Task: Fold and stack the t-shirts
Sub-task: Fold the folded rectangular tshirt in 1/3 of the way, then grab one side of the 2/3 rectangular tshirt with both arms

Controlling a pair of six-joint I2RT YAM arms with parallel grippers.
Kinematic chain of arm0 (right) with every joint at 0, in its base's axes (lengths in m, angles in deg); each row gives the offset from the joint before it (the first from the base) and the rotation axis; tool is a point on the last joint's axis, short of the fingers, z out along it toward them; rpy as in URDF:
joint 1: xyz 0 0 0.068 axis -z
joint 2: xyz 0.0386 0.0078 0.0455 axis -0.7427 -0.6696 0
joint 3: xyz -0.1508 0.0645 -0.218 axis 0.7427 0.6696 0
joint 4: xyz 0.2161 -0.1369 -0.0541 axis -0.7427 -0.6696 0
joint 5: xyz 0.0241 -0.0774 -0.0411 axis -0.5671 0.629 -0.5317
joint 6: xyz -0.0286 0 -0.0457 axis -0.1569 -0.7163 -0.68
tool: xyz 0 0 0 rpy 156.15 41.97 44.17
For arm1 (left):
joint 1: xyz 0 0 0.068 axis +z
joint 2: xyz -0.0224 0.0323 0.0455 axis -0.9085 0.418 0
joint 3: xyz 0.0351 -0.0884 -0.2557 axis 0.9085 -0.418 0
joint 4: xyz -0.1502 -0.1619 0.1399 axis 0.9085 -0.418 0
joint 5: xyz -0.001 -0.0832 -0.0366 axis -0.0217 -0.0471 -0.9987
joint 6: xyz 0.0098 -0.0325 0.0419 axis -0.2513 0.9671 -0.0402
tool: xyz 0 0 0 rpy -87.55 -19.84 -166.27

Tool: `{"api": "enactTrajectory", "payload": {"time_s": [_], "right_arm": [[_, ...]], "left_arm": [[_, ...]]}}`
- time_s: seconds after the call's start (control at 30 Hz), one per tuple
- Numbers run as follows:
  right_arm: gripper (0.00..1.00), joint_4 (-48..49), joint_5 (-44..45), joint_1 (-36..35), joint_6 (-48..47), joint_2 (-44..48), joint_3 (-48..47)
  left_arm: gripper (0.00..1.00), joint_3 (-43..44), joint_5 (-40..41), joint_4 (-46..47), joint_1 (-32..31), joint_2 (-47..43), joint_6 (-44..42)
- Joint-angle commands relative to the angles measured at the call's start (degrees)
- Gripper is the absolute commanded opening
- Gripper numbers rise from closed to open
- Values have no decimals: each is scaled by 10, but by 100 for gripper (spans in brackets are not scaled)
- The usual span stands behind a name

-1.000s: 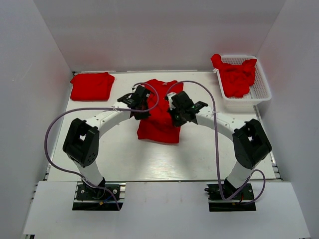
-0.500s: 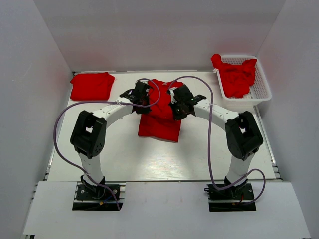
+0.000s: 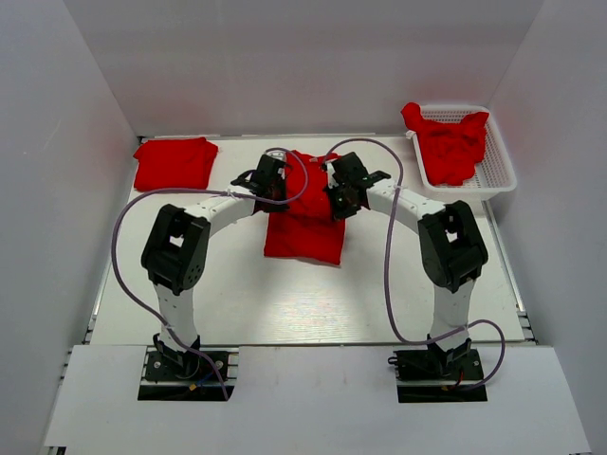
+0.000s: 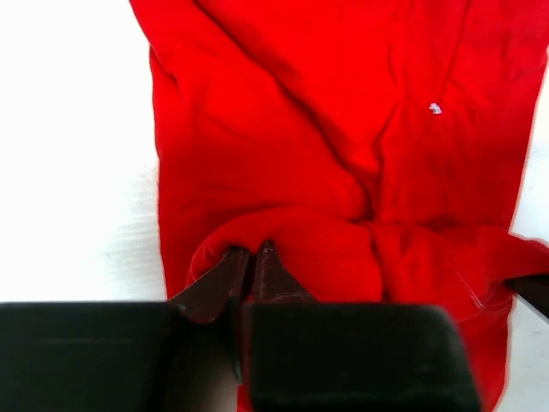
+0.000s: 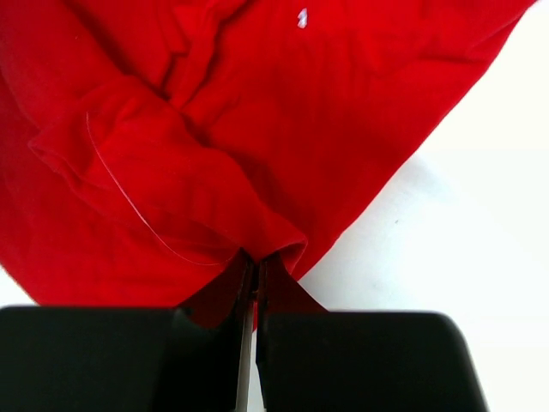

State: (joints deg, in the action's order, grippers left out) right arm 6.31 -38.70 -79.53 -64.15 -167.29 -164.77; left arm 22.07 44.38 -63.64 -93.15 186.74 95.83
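Nearest the arm bases lies a bare stretch of the flat white tabletop (image 3: 285, 303). Beyond it, mid-table, is the plain bright red short-sleeved t-shirt of soft fabric (image 3: 303, 237) now being worked. Its near hem rests flat and its far end reaches toward the back wall. The black two-fingered left claw (image 4: 251, 257) is closed down to a sliver on a raised ridge of cloth at the shirt's left edge. The black two-fingered right claw (image 5: 250, 262) is pinched just as tightly on a puckered fold at the right edge, and both wrist views show fabric bunching up to the fingertips. Over the last second both claws have travelled away from the bases toward the collar end, the elbows have drawn up and inward, and the near hem has crept slightly farther from the bases. This looks like a fold being carried across the shirt. The grips seem to be holding, and the cloth should soon need laying down and releasing so that the halves sit square. Farther back on the left lies a neatly folded red t-shirt (image 3: 174, 163), flat and well apart, probably the start of the stack. At the far right a white plastic mesh basket (image 3: 497, 171) holds crumpled red t-shirts (image 3: 446, 147) not yet folded, so much of the task appears to remain.
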Motion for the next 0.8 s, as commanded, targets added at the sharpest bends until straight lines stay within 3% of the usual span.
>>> {"api": "enactTrajectory", "payload": {"time_s": [0.0, 0.1, 0.17, 0.2, 0.23, 0.27, 0.3, 0.33, 0.53, 0.77], "right_arm": [[0, 5, 1, 8, -7, -17, -32], [0, 7, 7, 13, -1, -27, -41], [30, 17, 7, 18, 2, -33, -48], [36, 17, 9, 19, 4, -33, -51], [43, 17, 18, 22, 5, -33, -55], [54, 16, 18, 22, 4, -33, -68], [78, 14, 38, 25, 8, -31, -72], [90, 15, 40, 25, 8, -25, -74], [90, 12, 34, 27, 31, 44, -37], [90, 8, 2, 24, 56, 159, 95]], "left_arm": [[17, 10, 6, 26, 7, -4, -7], [25, 10, 6, 41, 12, -4, -12], [35, 16, 0, 46, 12, 2, -19], [47, 25, 0, 46, 12, 7, -19], [84, 33, 0, 41, 12, 8, -27], [97, 33, 0, 41, 12, 8, -27], [100, 40, 6, 35, 17, 0, -27], [100, 40, 12, 23, 18, -9, -32], [100, 52, 55, -47, 18, -54, -38], [100, -96, 25, -58, 18, -186, -27]]}}
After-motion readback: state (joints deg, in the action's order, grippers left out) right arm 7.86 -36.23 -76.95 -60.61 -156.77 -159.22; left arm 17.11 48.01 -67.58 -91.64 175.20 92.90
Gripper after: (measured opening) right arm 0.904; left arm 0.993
